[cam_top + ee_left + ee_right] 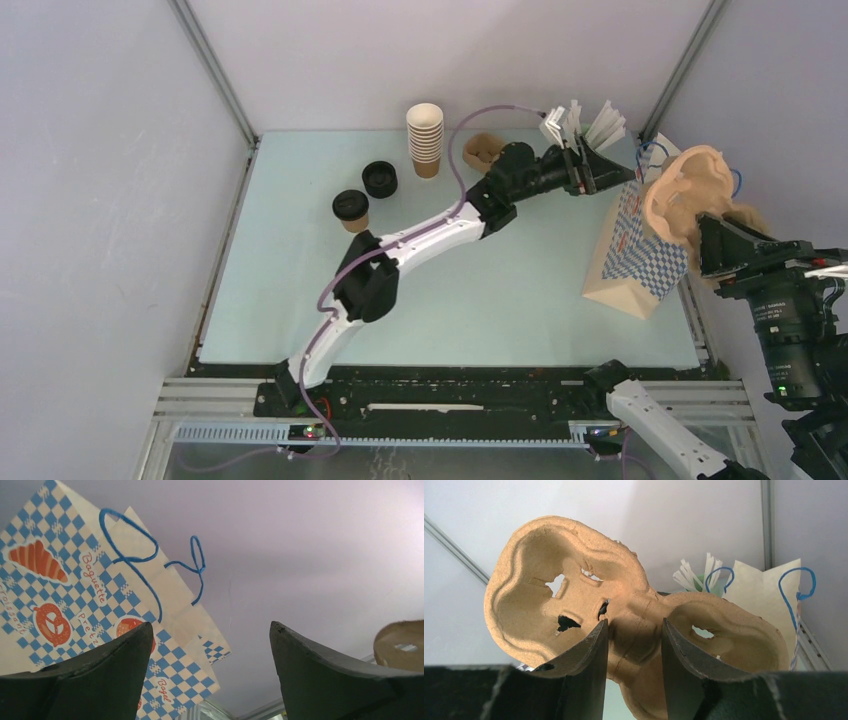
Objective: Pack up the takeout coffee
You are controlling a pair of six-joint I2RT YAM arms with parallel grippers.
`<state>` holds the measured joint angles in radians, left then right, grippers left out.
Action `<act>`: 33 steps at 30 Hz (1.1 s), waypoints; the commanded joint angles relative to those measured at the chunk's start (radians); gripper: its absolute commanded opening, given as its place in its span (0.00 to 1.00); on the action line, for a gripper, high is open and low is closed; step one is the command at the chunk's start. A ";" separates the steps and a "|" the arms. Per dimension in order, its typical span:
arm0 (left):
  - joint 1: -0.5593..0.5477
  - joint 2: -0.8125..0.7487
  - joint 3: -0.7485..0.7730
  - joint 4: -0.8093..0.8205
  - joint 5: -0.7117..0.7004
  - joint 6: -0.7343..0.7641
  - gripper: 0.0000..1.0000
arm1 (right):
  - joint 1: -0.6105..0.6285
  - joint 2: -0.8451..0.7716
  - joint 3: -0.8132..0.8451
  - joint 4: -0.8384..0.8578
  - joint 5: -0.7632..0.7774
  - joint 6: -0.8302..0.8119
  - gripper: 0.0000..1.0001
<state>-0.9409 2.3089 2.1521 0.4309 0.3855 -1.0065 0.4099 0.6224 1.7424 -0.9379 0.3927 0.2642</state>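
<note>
Just left of the mouth of the paper bag (632, 250) the left claw (210, 630) hangs with its two dark fingers (125, 652) spread wide and nothing between them. From its own camera, the bag's blue checks and blue string handles (131, 555) fill the space just beyond the fingertips.

Right beside it, above the bag's right edge, the right claw (634, 625) pinches a pulp cup tray (574, 580) by the narrow waist between two of its wells. The tray is held up on edge, its hollows facing the claw. It hangs over the bag's open top and is not inside.

Just behind the bag's mouth stands a bunch of white straws (590, 122).

Well to the left of the bag, on the pale green table (500, 290), stands the takeout coffee (350, 212), a brown paper cup wearing a black lid. It is upright and apart from both claws. A second black-topped round thing (380, 178) sits near it, toward the back. Farther back stands a stack of paper cups (425, 140), and a second pulp tray (482, 150) lies between that stack and the bag.
</note>
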 commanded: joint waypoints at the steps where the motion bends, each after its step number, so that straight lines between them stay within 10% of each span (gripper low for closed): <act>1: -0.024 0.064 0.134 0.002 -0.083 -0.039 0.91 | 0.031 -0.022 -0.035 -0.024 0.038 0.013 0.00; 6: -0.061 0.071 0.117 0.008 -0.259 0.103 0.84 | 0.063 -0.044 -0.031 -0.037 0.075 0.001 0.00; 21: -0.096 0.331 0.413 0.045 -0.381 -0.168 0.75 | 0.107 -0.064 0.030 -0.104 0.124 0.007 0.00; 33: -0.124 0.351 0.452 0.034 -0.420 -0.184 0.24 | 0.106 -0.076 0.013 -0.112 0.113 0.030 0.00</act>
<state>-1.0569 2.6652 2.5237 0.4294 0.0124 -1.1820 0.5087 0.5533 1.7569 -1.0527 0.5049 0.2752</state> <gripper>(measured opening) 0.360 0.465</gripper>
